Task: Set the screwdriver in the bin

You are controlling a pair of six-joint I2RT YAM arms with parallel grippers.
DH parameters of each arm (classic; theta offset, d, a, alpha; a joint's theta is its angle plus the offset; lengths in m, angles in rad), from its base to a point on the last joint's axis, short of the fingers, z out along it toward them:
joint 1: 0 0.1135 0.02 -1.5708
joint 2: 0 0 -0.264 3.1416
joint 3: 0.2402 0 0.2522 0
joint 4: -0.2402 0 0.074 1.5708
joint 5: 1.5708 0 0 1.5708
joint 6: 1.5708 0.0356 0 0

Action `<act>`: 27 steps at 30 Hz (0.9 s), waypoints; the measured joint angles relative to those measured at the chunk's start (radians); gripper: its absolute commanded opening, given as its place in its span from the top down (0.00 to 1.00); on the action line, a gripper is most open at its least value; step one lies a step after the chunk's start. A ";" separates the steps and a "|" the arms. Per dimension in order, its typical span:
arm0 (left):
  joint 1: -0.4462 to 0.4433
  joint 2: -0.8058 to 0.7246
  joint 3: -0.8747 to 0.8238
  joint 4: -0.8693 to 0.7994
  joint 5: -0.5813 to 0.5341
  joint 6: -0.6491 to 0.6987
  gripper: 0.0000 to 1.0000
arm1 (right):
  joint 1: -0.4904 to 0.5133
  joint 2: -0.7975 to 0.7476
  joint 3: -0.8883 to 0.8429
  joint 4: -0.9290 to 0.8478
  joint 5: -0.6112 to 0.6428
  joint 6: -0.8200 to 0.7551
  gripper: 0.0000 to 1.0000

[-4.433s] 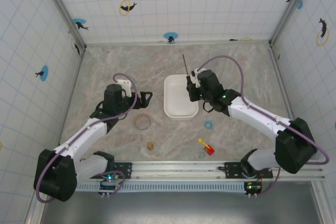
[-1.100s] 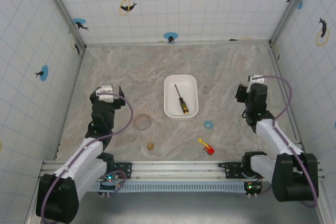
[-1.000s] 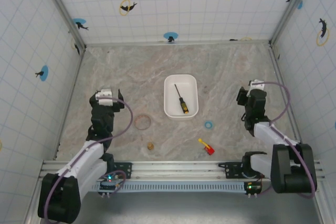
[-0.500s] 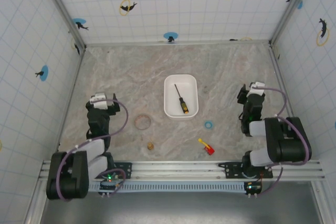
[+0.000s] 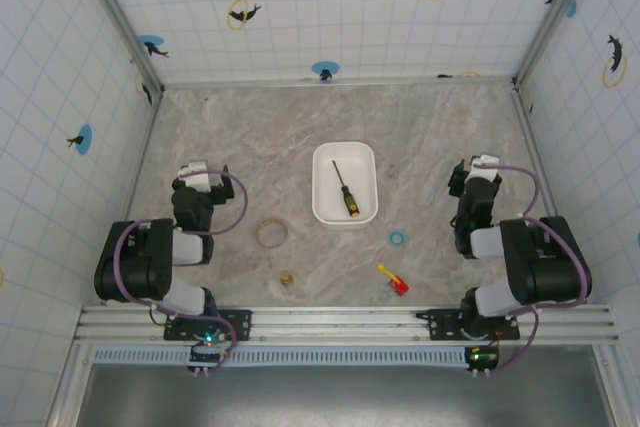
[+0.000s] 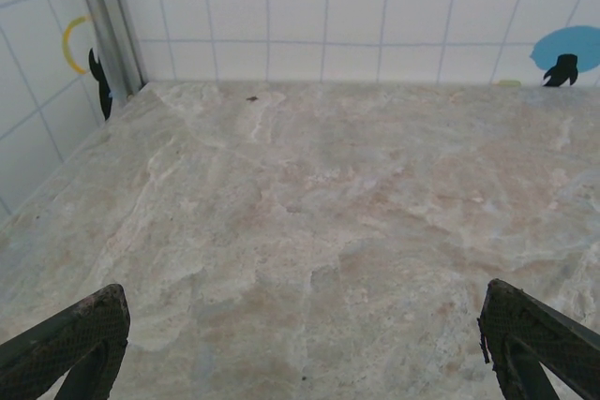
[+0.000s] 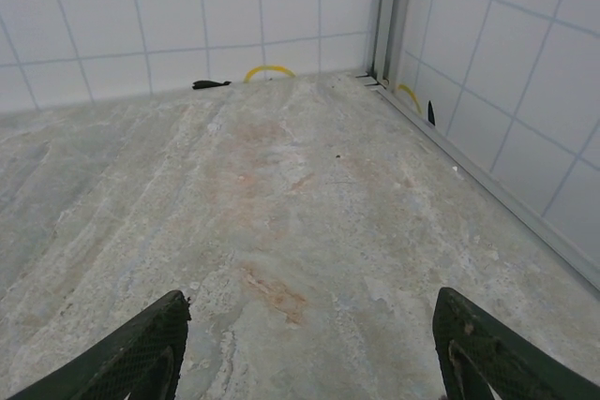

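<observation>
Both end effectors were released: the left end effector (image 6: pixel 300 311) and the right end effector (image 7: pixel 311 316) hung with jaws spread wide over bare table (image 5: pixel 300 117). The screwdriver (image 5: pixel 345 189) lay diagonally inside the bin (image 5: pixel 365 172) at frame centre. The task looked done; a good finish meant parking both arms low, well apart from the bin.

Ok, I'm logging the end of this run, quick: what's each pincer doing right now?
Left pincer: open, holding nothing.
Right pincer: open, holding nothing.
</observation>
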 measured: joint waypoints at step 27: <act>-0.010 0.000 0.024 -0.016 0.000 0.003 0.02 | -0.041 0.000 0.015 -0.057 -0.039 0.028 0.01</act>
